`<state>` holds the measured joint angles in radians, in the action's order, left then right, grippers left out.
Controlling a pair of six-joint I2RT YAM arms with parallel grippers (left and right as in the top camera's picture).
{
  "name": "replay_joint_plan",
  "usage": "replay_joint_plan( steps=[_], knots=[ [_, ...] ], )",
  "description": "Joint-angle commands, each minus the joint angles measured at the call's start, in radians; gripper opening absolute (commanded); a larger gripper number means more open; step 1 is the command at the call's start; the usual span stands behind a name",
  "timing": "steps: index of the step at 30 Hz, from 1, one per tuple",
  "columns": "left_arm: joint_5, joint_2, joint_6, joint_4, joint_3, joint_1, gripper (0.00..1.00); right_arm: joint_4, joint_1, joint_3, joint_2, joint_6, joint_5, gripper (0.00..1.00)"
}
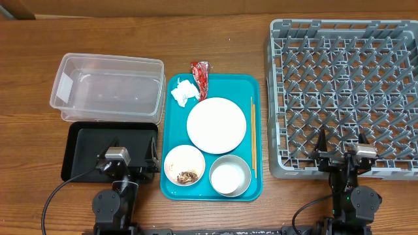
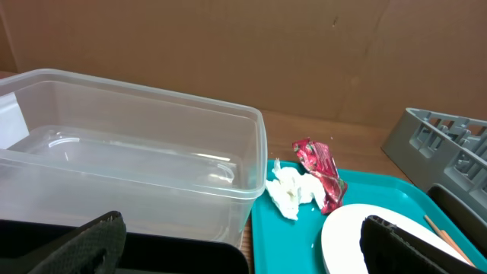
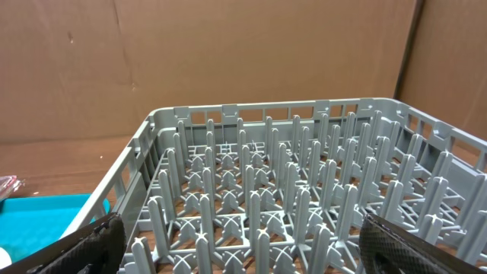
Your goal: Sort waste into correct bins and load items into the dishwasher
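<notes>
Nothing was sorted yet: the left gripper (image 1: 132, 153) and right gripper (image 1: 341, 147) sat spread and empty at the bottom edge, while the wrapper (image 1: 201, 73) and tissue (image 1: 184, 93) lay at the tray's (image 1: 166, 121) top, probably the left's first reach.

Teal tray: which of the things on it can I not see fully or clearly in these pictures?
- Large plate: left wrist view, cut off by the bottom edge.
- Chopsticks: left wrist view shows only a short piece.
- Food scraps in the small bowl: overhead, too small to identify.
- Red wrapper: print too small to read in either view.
</notes>
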<state>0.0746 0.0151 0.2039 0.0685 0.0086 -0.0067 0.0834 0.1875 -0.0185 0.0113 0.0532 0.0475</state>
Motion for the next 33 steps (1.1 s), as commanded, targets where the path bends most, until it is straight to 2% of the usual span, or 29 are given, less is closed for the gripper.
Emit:
replay_joint_plan(
  steps=[1, 8, 17, 19, 22, 25, 28, 30, 33],
  knots=[
    [-0.007, -0.01, 0.005, 0.003, -0.004, -0.002, 1.0, -0.004, -0.003, 0.011, -0.008, 0.0, -0.002, 1.0],
    [-0.007, -0.01, 0.006, 0.003, -0.004, -0.002, 1.0, -0.011, -0.003, 0.011, -0.008, 0.0, 0.025, 1.0],
    [0.011, -0.01, 0.014, 0.002, -0.004, -0.002, 1.0, -0.121, -0.003, 0.0, -0.008, -0.001, 0.428, 1.0],
    [0.028, -0.01, 0.062, 0.002, -0.003, -0.002, 1.0, -0.116, -0.003, -0.02, -0.008, -0.024, 0.475, 1.0],
    [0.046, -0.01, 0.233, -0.033, -0.003, -0.002, 1.0, -0.107, -0.003, -0.062, -0.008, -0.204, 0.47, 1.0],
    [0.152, -0.01, 0.388, -0.137, -0.003, -0.002, 1.0, -0.05, -0.003, -0.137, -0.008, -0.324, 0.472, 1.0],
    [0.249, -0.01, 0.394, -0.259, 0.024, -0.002, 1.0, 0.042, -0.003, -0.252, 0.014, -0.327, 0.479, 1.0],
    [0.253, -0.009, 0.382, -0.243, 0.084, -0.002, 1.0, 0.109, -0.003, -0.344, 0.054, -0.327, 0.479, 1.0],
    [0.233, 0.025, 0.338, -0.133, 0.237, -0.002, 1.0, 0.235, -0.003, -0.508, 0.16, -0.326, 0.492, 1.0]
  ],
)
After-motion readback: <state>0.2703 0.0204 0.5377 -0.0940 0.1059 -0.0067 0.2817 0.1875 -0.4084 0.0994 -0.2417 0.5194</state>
